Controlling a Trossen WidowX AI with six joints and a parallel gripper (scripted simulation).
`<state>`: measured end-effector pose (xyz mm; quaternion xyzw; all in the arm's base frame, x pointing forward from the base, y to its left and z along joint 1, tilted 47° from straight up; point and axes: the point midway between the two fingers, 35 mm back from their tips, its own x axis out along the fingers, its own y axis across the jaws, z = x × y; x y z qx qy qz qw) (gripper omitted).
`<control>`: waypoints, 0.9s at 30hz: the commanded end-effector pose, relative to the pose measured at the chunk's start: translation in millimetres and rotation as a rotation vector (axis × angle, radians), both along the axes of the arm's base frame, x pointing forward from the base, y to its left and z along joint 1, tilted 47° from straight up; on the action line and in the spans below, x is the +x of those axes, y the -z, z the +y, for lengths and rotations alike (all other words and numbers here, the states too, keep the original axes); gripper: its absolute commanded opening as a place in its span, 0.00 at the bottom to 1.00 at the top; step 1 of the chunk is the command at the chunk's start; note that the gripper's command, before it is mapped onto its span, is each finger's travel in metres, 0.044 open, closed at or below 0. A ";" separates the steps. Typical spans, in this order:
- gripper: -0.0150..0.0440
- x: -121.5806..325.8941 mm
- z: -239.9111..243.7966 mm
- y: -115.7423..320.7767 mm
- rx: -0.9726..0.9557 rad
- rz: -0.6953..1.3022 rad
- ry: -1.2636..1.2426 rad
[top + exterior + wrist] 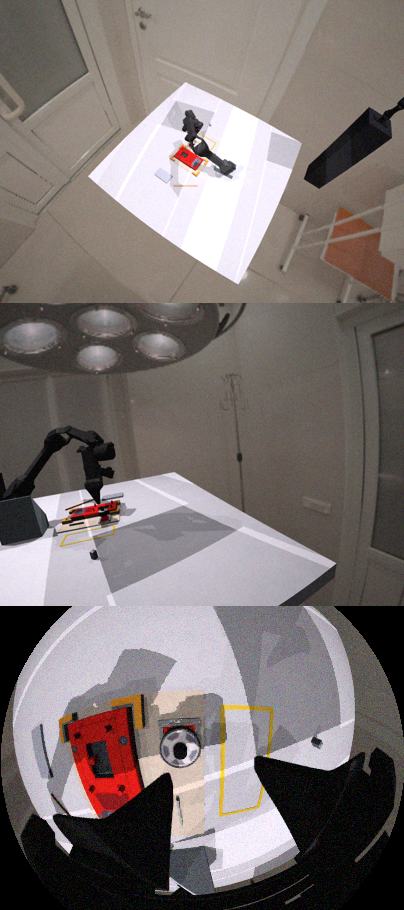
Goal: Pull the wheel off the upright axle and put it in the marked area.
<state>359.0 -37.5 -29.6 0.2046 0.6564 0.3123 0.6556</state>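
The grey spoked wheel (169,748) (103,510) sits flat above a small red-and-grey base on the beige board (192,806). A dark round hub shows at its middle; the axle itself is hard to make out. My gripper (214,770) is open and empty, pointing down above the board and beyond the wheel's edge, with the wheel nearer the left finger. In the exterior view the fingers overlap and end above the wheel. In the top view the arm hides most of the wheel. The marked area, a yellow outline (222,761) (114,530) (207,138), lies beside the board.
A red panel (187,157) (82,761) with orange corner brackets stands beside the wheel. A thin rod (179,808) lies on the board. A flat grey box (163,175) (113,495) and an orange stick (185,186) lie beyond the panel. A small dark block (93,554) (316,742) stands beyond the outline.
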 end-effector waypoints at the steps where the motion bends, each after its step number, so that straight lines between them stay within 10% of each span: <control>1: 0.76 -3.4 0.7 -27.2 0.047 0.080 0.074; 27: 0.76 -0.5 51.7 21.1 0.050 0.080 0.074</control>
